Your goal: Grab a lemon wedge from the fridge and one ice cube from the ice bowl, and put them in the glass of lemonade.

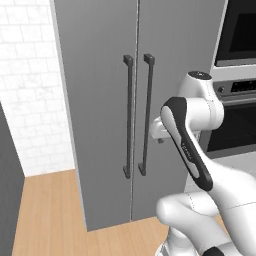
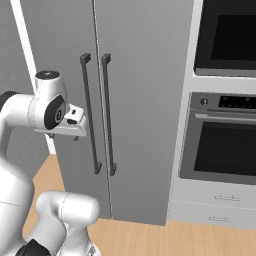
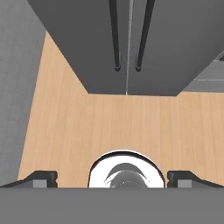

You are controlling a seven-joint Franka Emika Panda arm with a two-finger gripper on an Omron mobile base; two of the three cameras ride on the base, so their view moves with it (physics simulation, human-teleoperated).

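Two grey doors of the fridge (image 1: 100, 100) stand shut ahead of the gripper (image 3: 112, 177), each with a long dark vertical bar handle (image 1: 128, 116) beside the centre seam. The gripper points downward at the wooden floor (image 3: 109, 127) in front of the fridge, its jaws spread wide and holding nothing; the two dark fingertips (image 3: 41, 177) sit far apart at the lower corners of the hand view. Seen from the base, the hand (image 2: 70, 125) hangs in front of the fridge doors at about mid-height of the handles, apart from them. Beyond the gripper and off to its right stands the black-fronted oven column (image 2: 225, 130) next to the fridge.
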